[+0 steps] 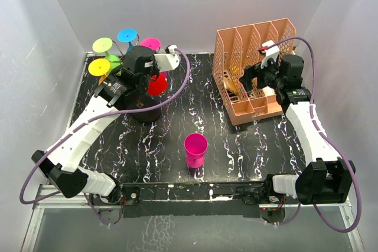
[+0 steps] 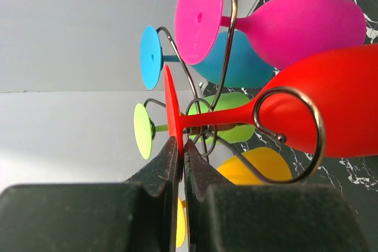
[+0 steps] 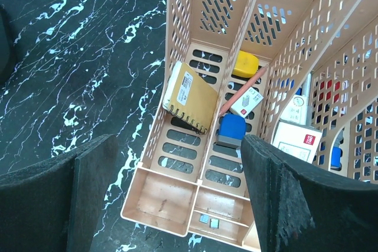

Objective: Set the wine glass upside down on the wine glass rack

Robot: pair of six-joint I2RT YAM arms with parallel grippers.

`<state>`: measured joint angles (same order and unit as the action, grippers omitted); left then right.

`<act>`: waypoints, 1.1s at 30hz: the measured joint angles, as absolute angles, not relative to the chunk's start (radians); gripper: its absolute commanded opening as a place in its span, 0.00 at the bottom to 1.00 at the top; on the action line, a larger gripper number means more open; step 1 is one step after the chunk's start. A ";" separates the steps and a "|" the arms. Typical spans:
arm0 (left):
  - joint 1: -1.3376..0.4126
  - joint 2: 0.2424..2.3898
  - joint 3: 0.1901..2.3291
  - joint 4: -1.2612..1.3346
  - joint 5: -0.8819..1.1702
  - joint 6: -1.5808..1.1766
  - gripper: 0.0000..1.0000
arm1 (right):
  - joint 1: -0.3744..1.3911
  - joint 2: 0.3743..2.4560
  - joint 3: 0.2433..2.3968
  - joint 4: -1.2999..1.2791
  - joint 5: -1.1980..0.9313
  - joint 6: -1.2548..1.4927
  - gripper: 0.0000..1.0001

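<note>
The left gripper (image 2: 181, 146) is closed, its tips touching the foot rim of the matte red wine glass (image 2: 331, 104), which it holds upside down at the dark wire rack (image 2: 323, 140). The right gripper (image 3: 177, 146) is held wide open above the peach slotted organizer (image 3: 160, 196).

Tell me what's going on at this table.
The left arm's fingers are shut on the foot of a red wine glass, holding it among the wire arms of the wine glass rack. Four more glasses, pink, blue, green and yellow, hang there. Another pink glass stands upright mid-table. The right arm's fingers hang open over the peach desk organizer, holding nothing.
</note>
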<state>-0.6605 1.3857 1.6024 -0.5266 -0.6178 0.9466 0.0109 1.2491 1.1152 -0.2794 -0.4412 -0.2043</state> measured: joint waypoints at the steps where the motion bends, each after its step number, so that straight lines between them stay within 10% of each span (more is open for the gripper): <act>1: -0.660 1.378 1.602 -0.529 -0.618 0.947 0.00 | 0.011 1.249 1.115 -0.279 -0.442 -0.204 0.93; 33: -0.660 1.346 1.624 -0.688 -0.470 0.908 0.00 | -0.028 1.249 1.115 -0.281 -0.469 -0.204 0.96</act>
